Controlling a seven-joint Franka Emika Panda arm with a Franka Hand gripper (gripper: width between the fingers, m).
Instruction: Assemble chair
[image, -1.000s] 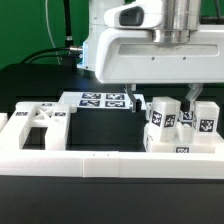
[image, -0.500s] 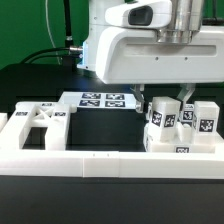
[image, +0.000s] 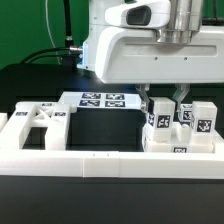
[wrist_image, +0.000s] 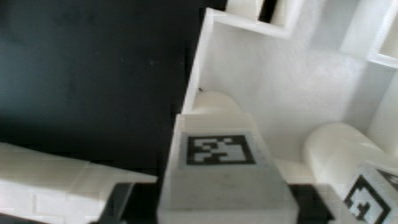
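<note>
The chair lies in loose white tagged parts. An upright block (image: 160, 120) stands at the exterior view's right, among other upright blocks (image: 205, 120). My gripper (image: 162, 102) reaches down over it, one finger on each side, pressed against its flanks. In the wrist view the same block (wrist_image: 219, 150) fills the space between my dark fingers (wrist_image: 135, 203), its tag facing the camera; my gripper (wrist_image: 217, 205) is shut on it. The X-braced square seat (image: 38, 118) lies at the exterior view's left. A rounded part (wrist_image: 347, 150) stands beside the held block.
The marker board (image: 100, 100) lies flat at the back middle. A long low white border wall (image: 90, 162) runs along the front. The black table (image: 105, 128) shows between the seat and the blocks.
The fingers stood wide apart on either side of the upright block; they have closed in onto its sides. The block has turned a little and the parts by it have shifted slightly.
</note>
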